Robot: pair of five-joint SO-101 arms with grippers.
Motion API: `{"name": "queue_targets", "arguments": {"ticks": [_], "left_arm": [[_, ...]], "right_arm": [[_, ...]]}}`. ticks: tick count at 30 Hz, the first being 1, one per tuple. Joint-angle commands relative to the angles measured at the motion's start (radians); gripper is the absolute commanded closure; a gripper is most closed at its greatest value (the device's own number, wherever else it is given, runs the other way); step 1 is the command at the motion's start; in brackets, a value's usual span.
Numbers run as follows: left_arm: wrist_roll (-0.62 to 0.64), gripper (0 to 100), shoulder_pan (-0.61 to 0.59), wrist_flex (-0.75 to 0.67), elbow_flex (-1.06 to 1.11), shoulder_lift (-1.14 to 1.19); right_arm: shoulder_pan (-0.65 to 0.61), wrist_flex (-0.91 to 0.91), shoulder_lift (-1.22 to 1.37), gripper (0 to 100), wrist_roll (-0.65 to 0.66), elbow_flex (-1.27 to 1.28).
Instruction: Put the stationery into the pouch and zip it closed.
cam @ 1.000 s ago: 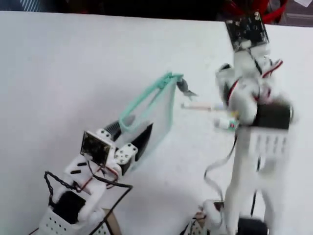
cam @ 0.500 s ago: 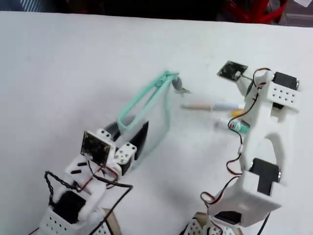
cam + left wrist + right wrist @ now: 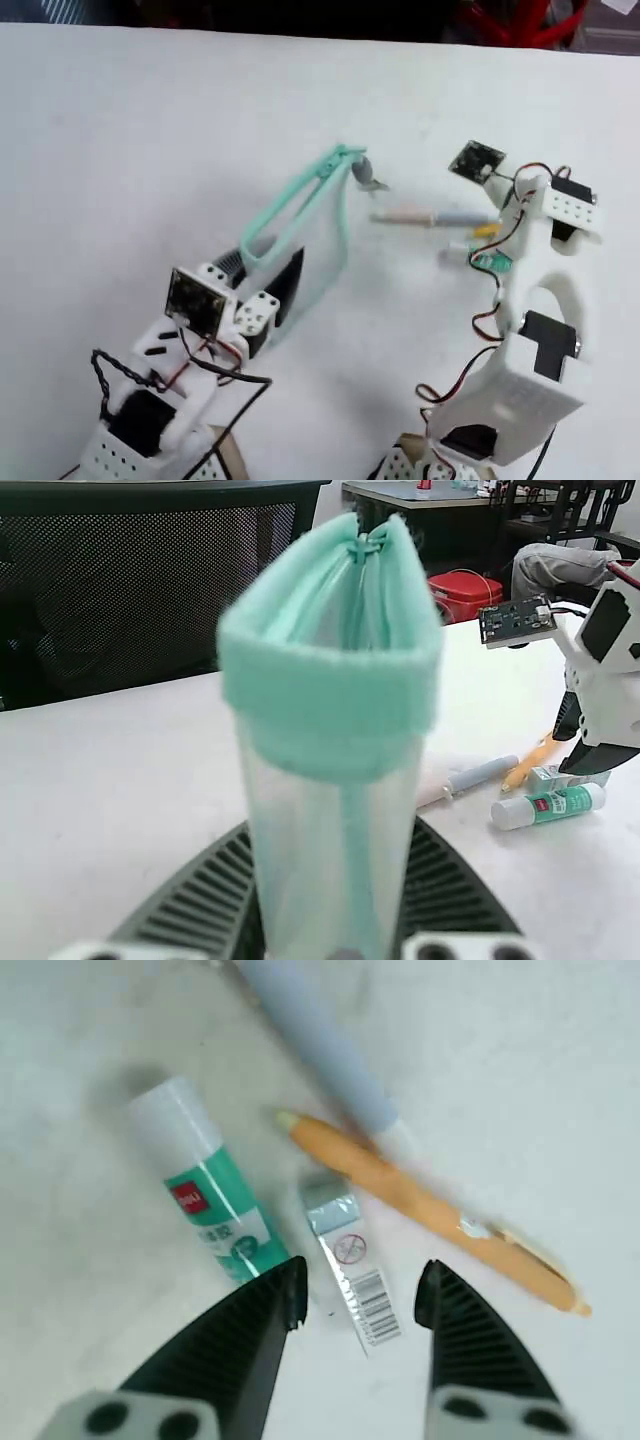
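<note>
A clear pouch (image 3: 305, 235) with mint-green trim stands on edge, mouth open, its zip pull (image 3: 366, 176) at the far end. My left gripper (image 3: 268, 300) is shut on the pouch's near end (image 3: 330, 780). To its right lie a grey-and-beige pen (image 3: 430, 217), an orange pen (image 3: 430, 1210), a green-and-white glue stick (image 3: 205, 1195) and a small eraser (image 3: 350, 1270). My right gripper (image 3: 360, 1285) hangs open just above them, its jaws on either side of the eraser, one fingertip (image 3: 285, 1290) by the glue stick. The left wrist view also shows the right gripper (image 3: 582, 742) over the glue stick (image 3: 548, 806).
The white table (image 3: 150, 130) runs wide to the left and far side. A small circuit board (image 3: 477, 160) sticks out from the right arm's wrist. Cables (image 3: 180, 375) trail over the left arm's base. Dark chairs and red things stand beyond the far edge.
The right arm has swung back from the far side and folded down over the pens and glue stick, sinking a little more in the last half second. The pouch's far end shifted slightly.
</note>
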Motion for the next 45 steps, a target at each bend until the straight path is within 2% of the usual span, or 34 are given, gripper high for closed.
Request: {"name": "queue_targets", "arguments": {"ticks": [1,6,13,15,17,19,25,32,35,38,43,45], "left_arm": [[0.006,87,-0.002,-0.002,-0.005,-0.012],[0.006,87,-0.002,-0.002,-0.005,-0.012],[0.006,87,-0.002,-0.002,-0.003,-0.012],[0.006,87,-0.002,-0.002,-0.003,-0.012],[0.006,87,-0.001,-0.002,-0.003,-0.012],[0.006,87,-0.001,-0.002,-0.003,-0.012],[0.006,87,-0.001,-0.002,-0.003,-0.012],[0.006,87,-0.001,-0.002,-0.003,-0.012],[0.006,87,-0.001,-0.002,-0.003,-0.012],[0.006,87,-0.001,-0.002,-0.003,-0.012],[0.006,87,-0.001,-0.002,-0.003,-0.012],[0.006,87,-0.001,-0.002,-0.003,-0.012]], "right_arm": [[0.010,-0.024,0.018,82.2,0.011,-0.014],[0.021,-0.071,0.104,82.4,0.068,-0.014],[0.031,-0.148,0.176,83.0,0.072,-0.014],[0.035,-0.157,0.174,88.2,0.072,-0.012],[0.036,-0.182,0.171,97.5,0.066,-0.014],[0.039,-0.189,0.148,96.8,0.064,-0.014],[0.041,-0.056,-0.107,98.0,-0.037,-0.008],[-0.082,0.196,-0.526,98.0,-0.206,-0.006],[-0.168,0.240,-0.711,98.0,-0.301,-0.005],[-0.283,0.206,-0.889,98.0,-0.460,-0.008],[-0.562,0.101,-1.086,98.1,-1.003,-0.106],[-0.680,0.071,-1.090,98.1,-1.138,-0.169]]}}
